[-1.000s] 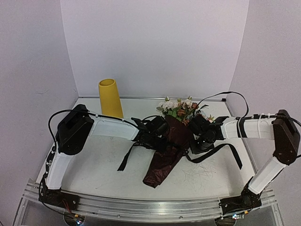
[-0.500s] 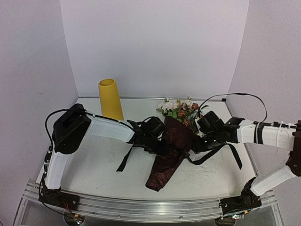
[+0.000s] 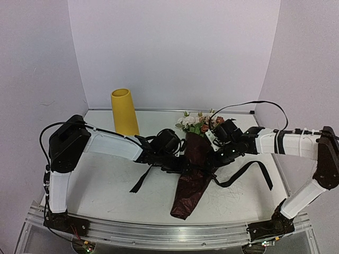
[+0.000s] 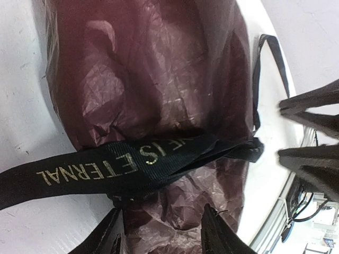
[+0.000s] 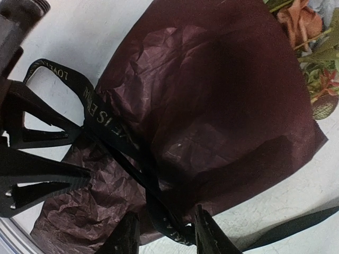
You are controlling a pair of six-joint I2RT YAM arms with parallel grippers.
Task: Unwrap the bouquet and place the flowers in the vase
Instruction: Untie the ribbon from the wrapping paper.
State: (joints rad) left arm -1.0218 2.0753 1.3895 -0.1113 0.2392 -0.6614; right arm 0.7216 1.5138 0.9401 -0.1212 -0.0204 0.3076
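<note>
Left gripper (image 4: 162,214) near "IS ETERNAL" ribbon (image 4: 106,168)

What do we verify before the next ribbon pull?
1. Ribbon off the bouquet: not ok, it crosses the wrap's waist.
2. Left fingers apart, beside the ribbon: ok.
3. Right fingers straddle the ribbon: ok; firm hold: cannot tell.
4. Flowers inside the wrap, none spilled: ok.
5. Vase upright, apart from both arms: ok.

Dark red crinkled paper (image 3: 190,174), black ribbon (image 4: 106,166) with gold lettering, plain yellow vase (image 3: 124,114), flowers (image 3: 196,120) white, pink, peach, green leaves.
</note>
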